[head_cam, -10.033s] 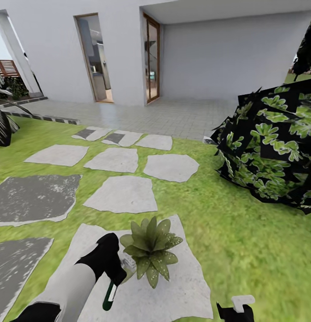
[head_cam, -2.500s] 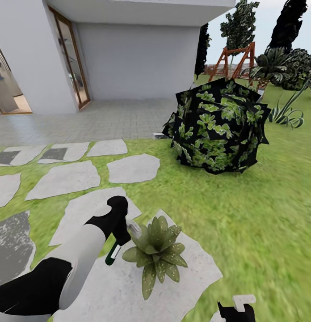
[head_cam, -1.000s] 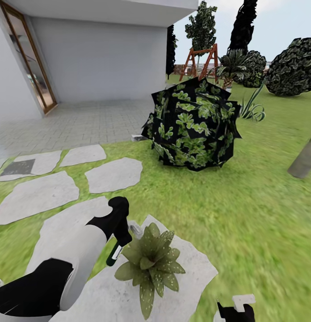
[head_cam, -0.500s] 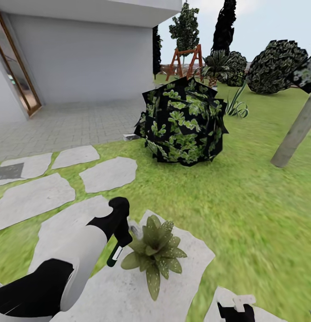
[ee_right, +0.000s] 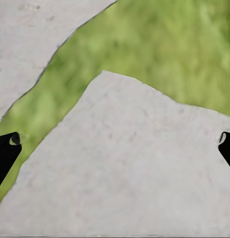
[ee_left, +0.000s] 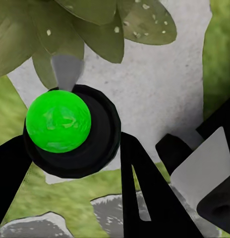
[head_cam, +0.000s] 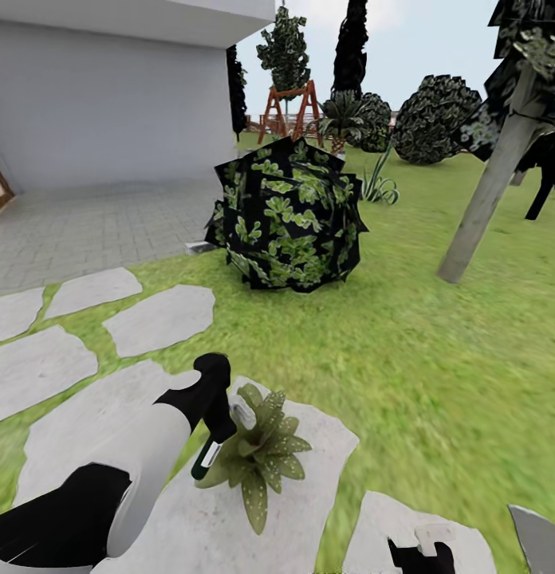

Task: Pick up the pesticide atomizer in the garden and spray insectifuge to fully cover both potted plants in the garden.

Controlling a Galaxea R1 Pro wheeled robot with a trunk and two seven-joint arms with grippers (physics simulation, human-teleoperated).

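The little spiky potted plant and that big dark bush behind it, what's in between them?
In the head view, only lawn lies between the potted plant on its stepping slab and the dark-leaved bush; nothing stands on that stretch.

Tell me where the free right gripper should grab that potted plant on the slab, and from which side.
Grip low, at the pot under the potted plant; its leaves hide the pot in the head view. Probably come in level from the robot's right: the left gripper holding the atomizer crowds the other side, and the leaves fan out over the top. The right gripper is open.
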